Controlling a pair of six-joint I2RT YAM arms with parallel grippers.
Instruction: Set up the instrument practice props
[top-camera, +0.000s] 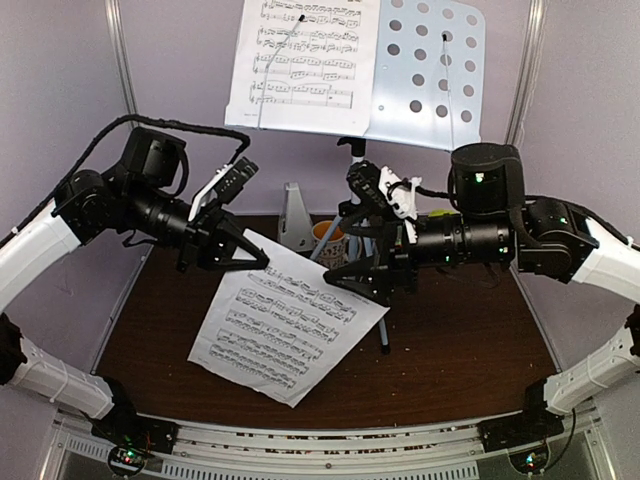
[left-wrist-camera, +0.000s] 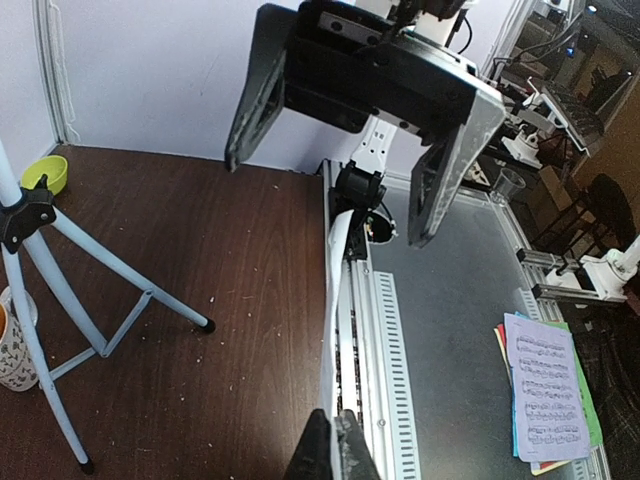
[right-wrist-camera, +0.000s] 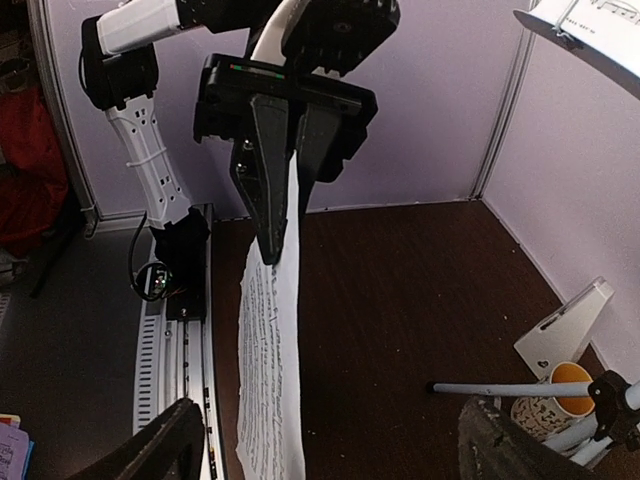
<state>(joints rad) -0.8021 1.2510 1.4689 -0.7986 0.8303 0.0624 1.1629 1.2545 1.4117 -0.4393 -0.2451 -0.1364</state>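
The pale perforated music stand (top-camera: 430, 70) stands at the back on its grey tripod (left-wrist-camera: 60, 330), with one sheet-music page (top-camera: 300, 60) on its left half. A second page (top-camera: 285, 320) hangs over the table, and my left gripper (top-camera: 258, 262) is shut on its upper left corner. In the left wrist view that page (left-wrist-camera: 338, 300) runs edge-on from my left gripper (left-wrist-camera: 345, 445). My right gripper (top-camera: 340, 280) stands open at the page's right edge; the page (right-wrist-camera: 270, 380) lies between its spread fingers (right-wrist-camera: 170, 440). The white metronome (top-camera: 296, 215) stands behind the page.
A patterned mug with an orange inside (top-camera: 328, 238) sits by the tripod's foot, next to the metronome (right-wrist-camera: 565, 325). A small green bowl (left-wrist-camera: 45, 175) lies near the wall. A tripod leg (top-camera: 383, 330) reaches across the table. Loose papers (left-wrist-camera: 545, 400) lie off the table.
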